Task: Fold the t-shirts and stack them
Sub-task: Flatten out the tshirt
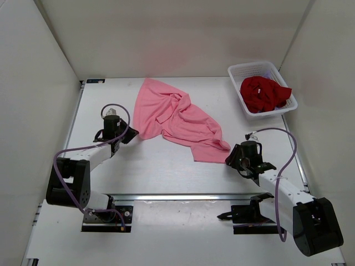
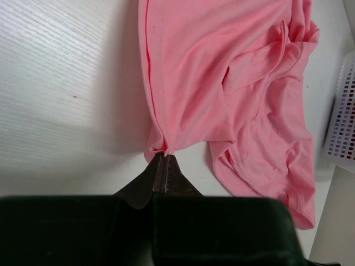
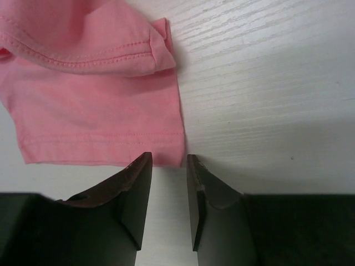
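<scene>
Pink t-shirt [image 1: 177, 119], judged limp and light: left tool [image 2: 161, 162] clamped on one corner, right tool [image 3: 168, 160] apart at another, the likely hold.

Just a white mesh plastic basket [image 1: 256, 67] parked at the far right corner of a white wood-grain table [image 1: 166, 172], near the right wall, plus plain white walls [image 1: 177, 39] all round and a metal rail [image 1: 183, 197] across the near side.

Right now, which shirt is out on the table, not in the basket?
The pink t-shirt, lying crumpled on the table. The other shirt in view, the dark red shirt, is bunched inside the white basket at the far right.
</scene>
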Available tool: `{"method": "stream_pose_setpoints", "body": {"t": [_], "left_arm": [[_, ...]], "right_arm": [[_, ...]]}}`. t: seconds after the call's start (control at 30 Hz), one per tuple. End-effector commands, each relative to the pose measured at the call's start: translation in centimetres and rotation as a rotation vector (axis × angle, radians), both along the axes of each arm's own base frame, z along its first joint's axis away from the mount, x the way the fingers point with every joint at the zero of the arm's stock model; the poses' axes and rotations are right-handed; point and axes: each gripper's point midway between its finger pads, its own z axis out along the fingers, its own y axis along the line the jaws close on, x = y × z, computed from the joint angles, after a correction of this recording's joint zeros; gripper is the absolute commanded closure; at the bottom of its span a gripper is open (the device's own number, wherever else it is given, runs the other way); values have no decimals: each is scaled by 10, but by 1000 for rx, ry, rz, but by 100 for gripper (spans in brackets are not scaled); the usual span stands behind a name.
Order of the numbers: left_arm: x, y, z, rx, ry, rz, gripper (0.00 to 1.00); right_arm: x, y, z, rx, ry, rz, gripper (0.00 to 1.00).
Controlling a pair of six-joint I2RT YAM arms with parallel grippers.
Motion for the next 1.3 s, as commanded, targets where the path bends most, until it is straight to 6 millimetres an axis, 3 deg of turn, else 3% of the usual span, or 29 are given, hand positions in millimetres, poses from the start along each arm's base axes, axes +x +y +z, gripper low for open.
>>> {"method": "stream_pose_setpoints", "body": {"t": [0.0,0.13,0.33,0.4,0.47,0.57,0.63,0.67,0.7,0.73,0.77,0.8,0.87,0.9,0.93,0.97,1.0,1.07,1.1,1.17,1.2,1.27], "left_arm": [[4,-5,24,-20,-81,-16,100],[3,-9,23,-9,-83,-29,100],[3,-7,24,-16,-86,-20,100],[4,-8,23,-18,-82,-21,100],[3,-11,25,-13,-89,-35,100],[6,-19,33,-21,-103,-54,100],[11,-25,46,-7,-134,-86,100],[9,-30,47,-2,-123,-109,100],[14,-38,61,1,-142,-151,100],[22,-46,80,2,-176,-196,100],[21,-45,80,10,-148,-219,100],[29,-46,108,12,-173,-261,100],[49,-31,174,2,-271,-272,100],[52,-13,196,-12,-309,-249,100],[57,-3,229,-23,-370,-234,100],[61,20,262,-7,-428,-182,100],[60,34,279,-1,-449,-150,100],[59,46,334,9,-549,-135,100],[58,46,338,-12,-541,-150,100],[54,51,378,-50,-607,-157,100],[50,54,387,-69,-631,-170,100],[45,59,409,-126,-673,-182,100]], "right_arm": [[-16,-4,-15,-14,74,-9,72],[-14,-6,-18,-10,91,-13,76],[-7,-4,-17,-17,77,5,76],[-8,-2,-20,4,83,5,79],[-7,-2,-20,4,85,9,88],[-1,-1,-12,-25,73,26,100],[10,0,8,-51,10,37,100],[20,0,25,-65,-32,29,100],[21,0,36,-69,-52,42,100],[34,2,69,-78,-132,45,100],[33,-4,76,-121,-137,39,99],[43,-6,113,-136,-211,21,99],[57,-16,192,-200,-359,-5,99],[56,-25,209,-250,-380,-22,100],[60,-26,247,-249,-451,-39,100],[60,-31,284,-263,-518,-55,100],[59,-32,301,-281,-536,-61,100],[64,-31,367,-309,-644,-77,100],[61,-29,383,-347,-670,-70,100],[65,-23,439,-374,-749,-82,99],[66,-19,452,-394,-766,-70,100],[69,-11,505,-357,-869,-57,100]]}}
